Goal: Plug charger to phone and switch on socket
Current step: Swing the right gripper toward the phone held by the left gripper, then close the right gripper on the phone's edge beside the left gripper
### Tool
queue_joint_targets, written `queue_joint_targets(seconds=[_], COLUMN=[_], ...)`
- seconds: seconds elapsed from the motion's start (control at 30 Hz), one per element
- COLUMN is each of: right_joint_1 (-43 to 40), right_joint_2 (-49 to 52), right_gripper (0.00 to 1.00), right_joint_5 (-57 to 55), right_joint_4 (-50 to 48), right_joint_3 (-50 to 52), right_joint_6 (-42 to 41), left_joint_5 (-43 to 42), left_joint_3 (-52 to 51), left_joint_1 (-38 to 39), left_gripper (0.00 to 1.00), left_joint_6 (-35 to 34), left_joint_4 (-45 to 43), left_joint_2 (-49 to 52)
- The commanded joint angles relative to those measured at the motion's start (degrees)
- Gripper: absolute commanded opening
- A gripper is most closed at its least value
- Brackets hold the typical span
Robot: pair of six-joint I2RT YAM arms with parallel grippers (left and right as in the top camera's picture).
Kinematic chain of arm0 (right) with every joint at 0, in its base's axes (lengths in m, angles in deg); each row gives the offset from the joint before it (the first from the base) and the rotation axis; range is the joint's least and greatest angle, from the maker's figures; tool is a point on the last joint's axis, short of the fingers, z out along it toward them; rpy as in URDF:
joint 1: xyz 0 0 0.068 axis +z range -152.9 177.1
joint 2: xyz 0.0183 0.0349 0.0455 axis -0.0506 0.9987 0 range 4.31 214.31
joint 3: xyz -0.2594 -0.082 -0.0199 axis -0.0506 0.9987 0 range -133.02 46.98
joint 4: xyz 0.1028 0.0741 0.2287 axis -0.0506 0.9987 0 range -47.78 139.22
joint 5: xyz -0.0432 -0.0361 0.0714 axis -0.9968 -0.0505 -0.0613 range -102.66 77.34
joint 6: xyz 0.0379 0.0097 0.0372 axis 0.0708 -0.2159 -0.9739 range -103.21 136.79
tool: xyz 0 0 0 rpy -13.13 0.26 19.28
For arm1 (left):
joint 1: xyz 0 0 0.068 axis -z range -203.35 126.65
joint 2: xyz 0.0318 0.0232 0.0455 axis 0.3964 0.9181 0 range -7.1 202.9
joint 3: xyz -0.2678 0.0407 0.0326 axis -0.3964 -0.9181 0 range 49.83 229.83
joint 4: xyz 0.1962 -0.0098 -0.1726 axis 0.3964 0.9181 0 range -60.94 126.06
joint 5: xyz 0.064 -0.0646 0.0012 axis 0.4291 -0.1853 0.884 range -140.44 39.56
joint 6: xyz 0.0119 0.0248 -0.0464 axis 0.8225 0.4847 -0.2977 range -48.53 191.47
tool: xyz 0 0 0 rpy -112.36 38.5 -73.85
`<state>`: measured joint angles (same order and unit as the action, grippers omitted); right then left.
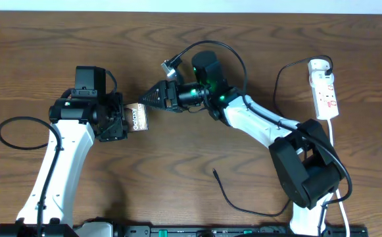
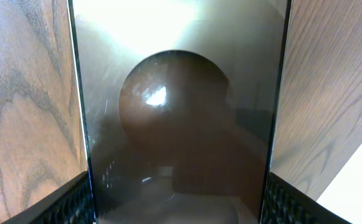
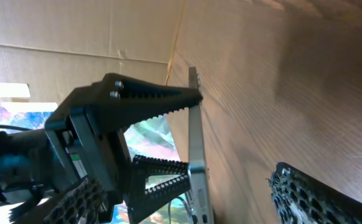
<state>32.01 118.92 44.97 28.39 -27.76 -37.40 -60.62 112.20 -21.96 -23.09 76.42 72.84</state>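
Since the phone (image 1: 137, 118) — stiff, slick, breakable — is clamped across its width by the left fingers (image 2: 75, 200) while the right fingers (image 3: 305, 193) are spread empty beside it, the limp charger (image 1: 215, 173) lying well apart on the worktop (image 1: 177, 155) is judged best pinched just behind its tip.
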Motion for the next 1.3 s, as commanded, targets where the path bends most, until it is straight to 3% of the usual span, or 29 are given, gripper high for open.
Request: queue_joint_targets(seconds=[0.0, 0.53, 1.27], right_joint_1=[1.8, 5.4, 7.3], right_joint_2=[-0.1, -0.1, -0.1], right_gripper=[0.85, 0.83, 0.79], right_joint_5=[-1.2, -3.5, -4.8], right_joint_4=[0.1, 4.7, 4.7], right_joint_3=[-0.5, -0.5, -0.5], right_joint_6=[1.5, 5.7, 6.7], left_joint_5=[0.7, -2.5, -5.9], left_joint_3=[0.7, 0.7, 0.7], left_joint_1=[0.1, 0.1, 0.1], left_gripper=[0.07, 0.07, 0.07], left_joint_6=[-1.0, -5.6, -5.6], left_joint_4=[-0.1, -0.1, 0.1], left_joint_2=[-0.1, 0.0, 0.0])
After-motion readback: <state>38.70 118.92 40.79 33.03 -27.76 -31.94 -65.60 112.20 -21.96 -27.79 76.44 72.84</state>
